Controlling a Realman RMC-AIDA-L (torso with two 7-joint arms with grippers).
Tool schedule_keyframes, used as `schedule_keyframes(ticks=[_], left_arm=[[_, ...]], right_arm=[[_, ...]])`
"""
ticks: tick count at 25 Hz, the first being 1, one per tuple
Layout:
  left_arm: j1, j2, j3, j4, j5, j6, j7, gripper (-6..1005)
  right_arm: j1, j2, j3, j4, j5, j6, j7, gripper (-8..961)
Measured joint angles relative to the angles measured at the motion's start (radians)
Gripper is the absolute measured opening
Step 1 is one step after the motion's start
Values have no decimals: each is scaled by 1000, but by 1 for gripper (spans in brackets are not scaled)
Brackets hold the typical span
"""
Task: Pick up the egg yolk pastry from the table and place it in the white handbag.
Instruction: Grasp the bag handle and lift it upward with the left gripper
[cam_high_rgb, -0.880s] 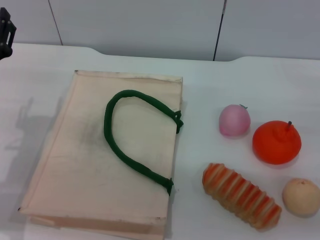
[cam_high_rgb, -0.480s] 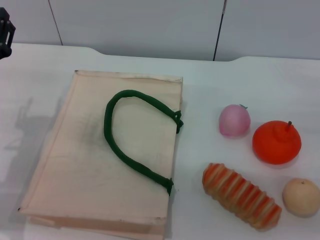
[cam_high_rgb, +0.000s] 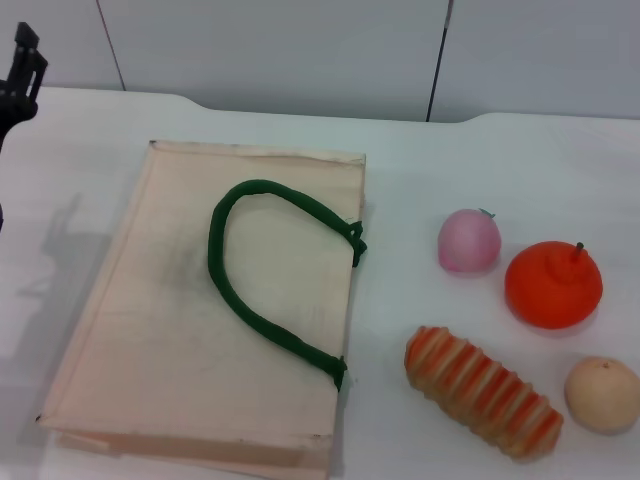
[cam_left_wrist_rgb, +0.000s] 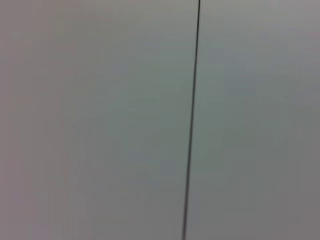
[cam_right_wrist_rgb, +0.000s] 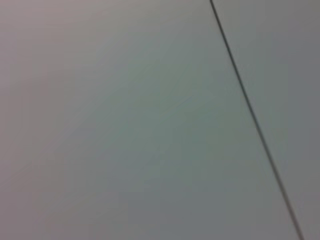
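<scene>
Looking across, we find the pastry (cam_high_rgb: 602, 393) far right of the left gripper (cam_high_rgb: 22, 62), which is open, so the unseen right arm is likely nearer.

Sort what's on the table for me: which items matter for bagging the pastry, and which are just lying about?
Job items: egg yolk pastry; white handbag, lying flat; left gripper at the table's far left edge.

Lying about: striped bread; orange fruit; pink fruit.
</scene>
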Motion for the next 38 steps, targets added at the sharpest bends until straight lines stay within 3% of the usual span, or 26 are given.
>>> schedule_keyframes(ticks=[8,12,14,16,17,19,20,21,26,31,38], left_arm=[[-9,3,7,-71,38,8,-135,737],[-12,15,96,-103,41,9,-240,737],[-31,21,188,-161,42,9,-368,737],[-58,22,315,-265,46,15,-558,737],[-71,21,368,-328,62,25,-656,737],[-90,18,412,-429,118,61,-799,737],[-112,14,413,-545,214,129,-966,737],[-112,14,413,-545,214,129,-966,737],[-175,18,414,-764,443,263,-1322,737],[-248,27,415,-866,673,328,-1558,736],[-339,69,416,-866,911,416,-1729,736]], right_arm=[[-21,-5,-16,-44,-61,-4,48,880],[-29,-18,-18,-76,-175,-11,97,879],[-41,-34,-18,-119,-272,-15,177,879],[-65,-63,-18,-225,-453,-16,353,879],[-65,-63,-18,-225,-453,-16,353,878],[-78,-75,-15,-302,-572,-16,458,878],[-85,-79,-11,-350,-633,-16,513,878],[-91,-80,-9,-391,-680,-16,556,878],[-114,-84,-5,-617,-934,-14,803,877],[-117,-71,45,-787,-1131,8,988,876],[-117,-2,175,-951,-1308,36,1079,875]])
